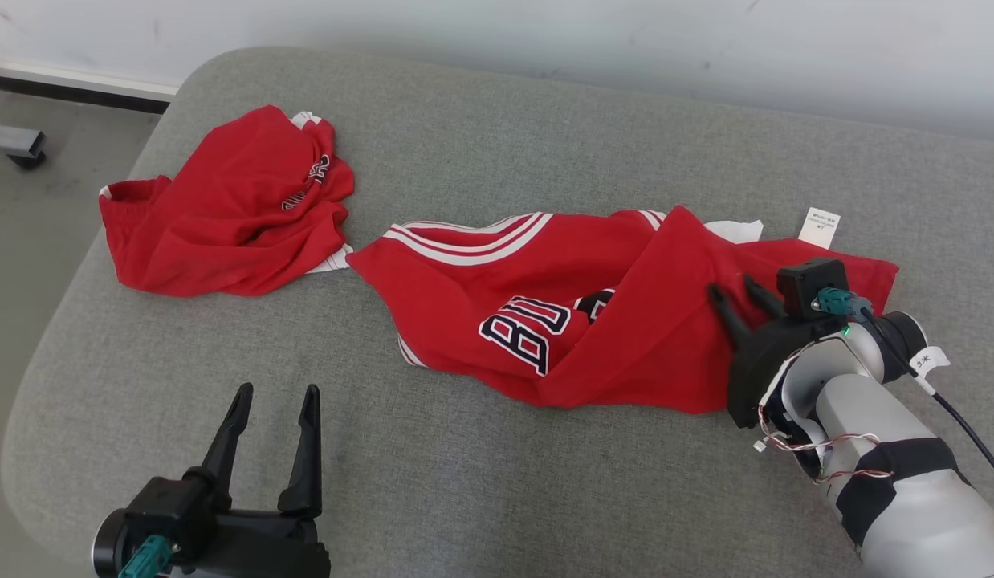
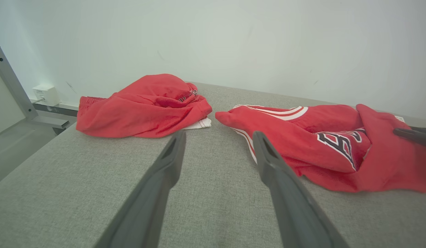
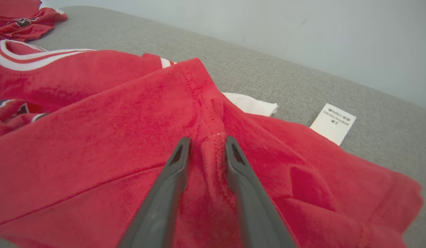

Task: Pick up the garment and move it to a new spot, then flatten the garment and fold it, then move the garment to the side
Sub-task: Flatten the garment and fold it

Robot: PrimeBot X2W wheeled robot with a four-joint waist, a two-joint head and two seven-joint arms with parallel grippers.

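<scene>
**Now: right gripper [image 1: 731, 286] astride a ridge of the red jersey [image 1: 481, 273]**

Head view: the jersey lies crumpled and stretched out across the middle of a grey, coarse-woven cushion [image 1: 545, 144]. It is soft red knit with white-and-red striped trim and dark block letters edged in white. A white label [image 1: 820, 226] lies flat on the cushion just past its back edge, near the right end. The right gripper, at right of centre, has its two dark tapered fingers resting on the jersey's right part. At lower left the left gripper [image 1: 276, 393] hovers above bare cushion, fingers spread wide, well apart from the jersey. A second red garment [image 1: 224, 217] sits bunched at upper left.

Left wrist view: the two long, dark grey fingers of the left gripper [image 2: 219, 135] fan apart over the grey weave. The jersey [image 2: 285, 137] lies to the right of them and the second garment [image 2: 144, 106] at upper left.

Right wrist view: the right gripper's fingers [image 3: 180, 165] flank a raised, stitched ridge of the jersey [image 3: 96, 137], which fills the narrow gap between them. I cannot tell whether they are clamping it. A white cloth corner [image 3: 251, 103] peeks out beyond the ridge, and the label [image 3: 333, 123] is at right.
</scene>
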